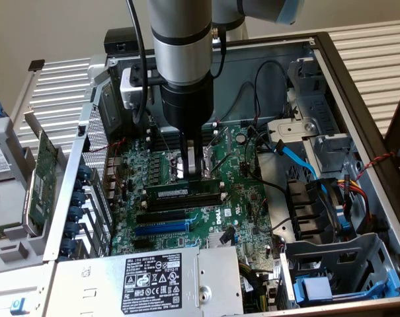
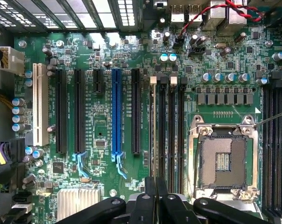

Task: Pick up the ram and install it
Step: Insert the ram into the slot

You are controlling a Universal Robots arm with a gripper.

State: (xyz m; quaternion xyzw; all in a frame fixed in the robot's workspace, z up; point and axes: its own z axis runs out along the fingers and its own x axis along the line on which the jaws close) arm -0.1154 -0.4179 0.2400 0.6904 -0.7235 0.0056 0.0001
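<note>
The ram is a narrow green stick with a white label. It stands upright in a black memory slot on the motherboard, inside the open computer case. My gripper comes straight down onto it, fingers shut together, with the tips meeting the stick's top edge near its middle. In the wrist view the ram shows edge-on as a thin pale line in the slot nearest the black expansion slots. It runs under my gripper, whose dark fingers are pressed side by side. Whether the tips pinch the board or only rest on it does not show.
Empty memory slots lie beside the ram, then the open CPU socket. Black and blue expansion slots lie on the other side. A power supply, a drive cage, blue cables and a loose green card surround the board.
</note>
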